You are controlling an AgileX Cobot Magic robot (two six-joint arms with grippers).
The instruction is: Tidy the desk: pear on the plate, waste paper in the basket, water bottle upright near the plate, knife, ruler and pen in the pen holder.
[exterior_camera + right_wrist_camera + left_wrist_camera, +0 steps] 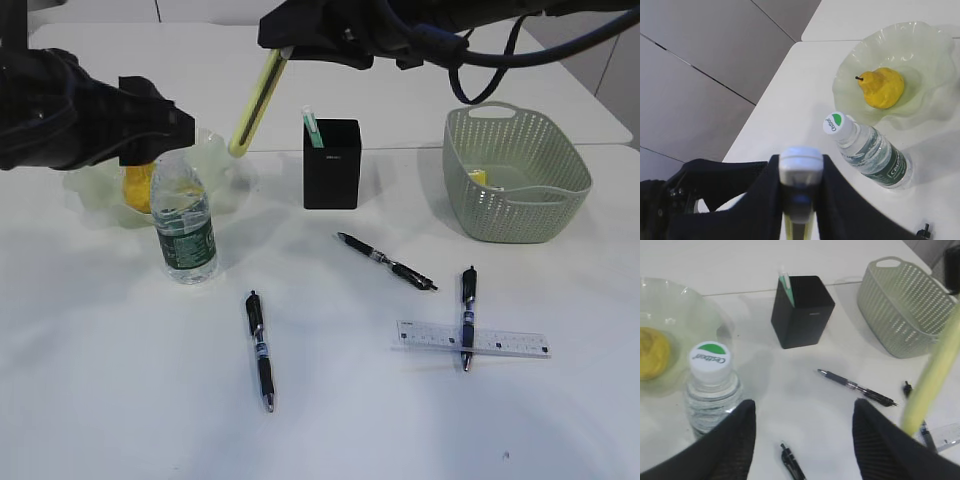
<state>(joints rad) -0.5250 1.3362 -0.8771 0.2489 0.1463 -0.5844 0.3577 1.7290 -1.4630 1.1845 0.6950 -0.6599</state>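
White surface [120, 400] carries all items. Right fingers [797, 200] grip the yellow-green knife [258, 103], held tilted in the air left of the black pen holder [331, 165]. Left fingers [802, 440] stand open and empty above the upright water bottle [184, 215], just beside the plate [95, 195] holding the pear [882, 87]. Three pens and the ruler [500, 341] lie near; the basket [515, 175] stands far right.

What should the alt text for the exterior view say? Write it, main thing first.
The right gripper holds a yellow-green utility knife above a white desk, near a black pen holder. A water bottle stands upright by a plate with a pear; three pens and a ruler still lie loose.
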